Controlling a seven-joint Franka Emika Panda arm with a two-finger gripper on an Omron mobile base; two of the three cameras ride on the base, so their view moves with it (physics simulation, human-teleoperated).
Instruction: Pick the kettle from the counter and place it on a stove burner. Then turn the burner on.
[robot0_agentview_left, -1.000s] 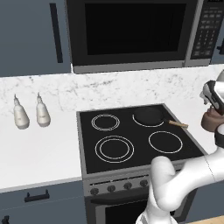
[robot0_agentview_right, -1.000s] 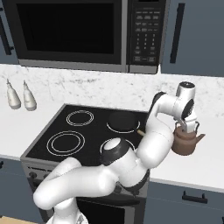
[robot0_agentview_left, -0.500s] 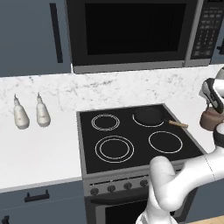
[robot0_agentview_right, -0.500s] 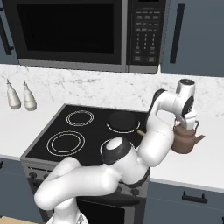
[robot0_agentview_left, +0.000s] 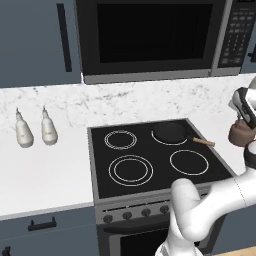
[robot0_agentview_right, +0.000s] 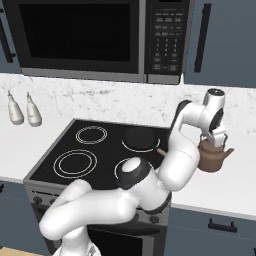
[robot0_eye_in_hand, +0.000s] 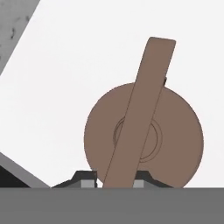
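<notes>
Kettle (robot0_agentview_right: 214, 157) first: it sits on the worktop (robot0_agentview_right: 235, 186) to the right of the cooktop, between the stove's right edge and the far right end of the marble, with its spout pointing away from the stove. The gripper (robot0_agentview_right: 217, 140) stands straight above it, and in the hand view the two finger tips (robot0_eye_in_hand: 87, 180) press in on either side of the arched handle (robot0_eye_in_hand: 140, 114), so I take the jaws to be clamped on that handle. Gripping there makes sense, since the thin arch is the one part narrow enough for a small gripper and it keeps the body hanging level.

From here I cannot tell whether the kettle's base touches the marble or has just cleared it; the underside is hidden behind its own body. In the left base view the kettle (robot0_agentview_left: 242, 134) is cut off by the picture's right edge, and the gripper (robot0_agentview_left: 245, 121) is half lost there too.

On the cooktop, the big double-ringed stove burner (robot0_agentview_right: 75, 163) at the front left corner lies bare, well apart from the kettle. A black pan (robot0_agentview_right: 140, 139) covers the back right ring. Two white bottles (robot0_agentview_left: 34, 130) stand near the worktop's back left. The knobs (robot0_agentview_left: 129, 215) along the stove front are small and hard to read.
</notes>
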